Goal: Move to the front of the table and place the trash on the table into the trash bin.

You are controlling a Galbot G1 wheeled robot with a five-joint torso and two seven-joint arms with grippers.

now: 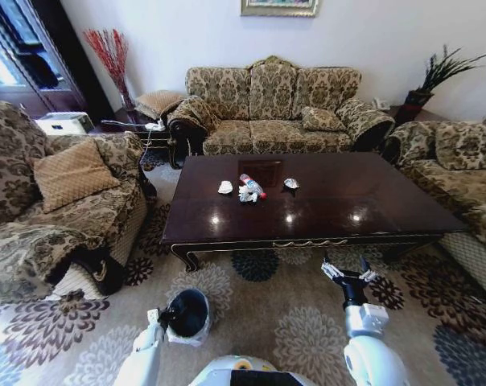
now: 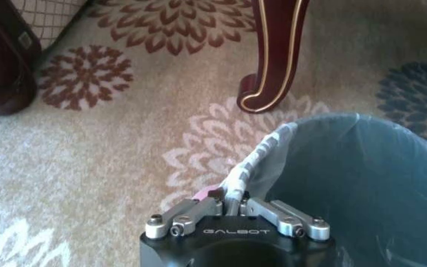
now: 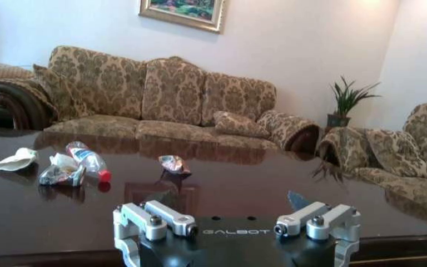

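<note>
1. Whitish plastic lining was seen folded over the rim of the trash bin (image 1: 187, 314), which was held low over the patterned carpet (image 1: 251, 314) at the robot's left, in front of the table's near left corner.
2. The left gripper (image 2: 228, 196) was seen pinched together on the bag-covered rim of the bin, with a carved table leg (image 2: 277, 55) just beyond it in the left wrist view.
3. The table (image 1: 348, 201), of dark glossy wood, was placed ahead of the robot, with sofas around three of its sides.
4. The trash was gathered near the table's centre: a white paper wad (image 1: 225, 187) was furthest left, then a crumpled wrapper (image 1: 246, 195) touching a small clear bottle (image 1: 252, 185) with a red cap, and a silvery scrap (image 1: 291, 184) was set apart to the right.
5. The right gripper (image 1: 349, 272) was raised in front of the table's near edge, right of centre, with its fingers (image 3: 158, 219) spread wide and nothing held between them; it was well apart from the trash.
</note>
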